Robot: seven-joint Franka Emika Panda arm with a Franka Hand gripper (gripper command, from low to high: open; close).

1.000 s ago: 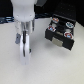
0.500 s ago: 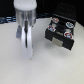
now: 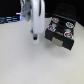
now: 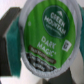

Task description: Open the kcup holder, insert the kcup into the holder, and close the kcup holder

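The kcup holder [image 3: 61, 33] is a black box on the exterior view's right, its tray pulled out with light-topped pods [image 3: 59, 27] in the round slots. My gripper [image 3: 34, 36] hangs to its left, above the white table, shut on the kcup [image 4: 50, 32]. In the wrist view the kcup's green lid fills most of the picture, with a teal finger pad [image 4: 12, 37] pressed against its side. In the exterior view the kcup is a white cup at the fingertips.
The white table [image 3: 30, 65] spreads under the arm. Dark clutter [image 3: 10, 19] lines the back edge on the exterior view's left.
The arm has carried the kcup toward the exterior view's right and farther back, closer to the open holder. The holder has not moved.
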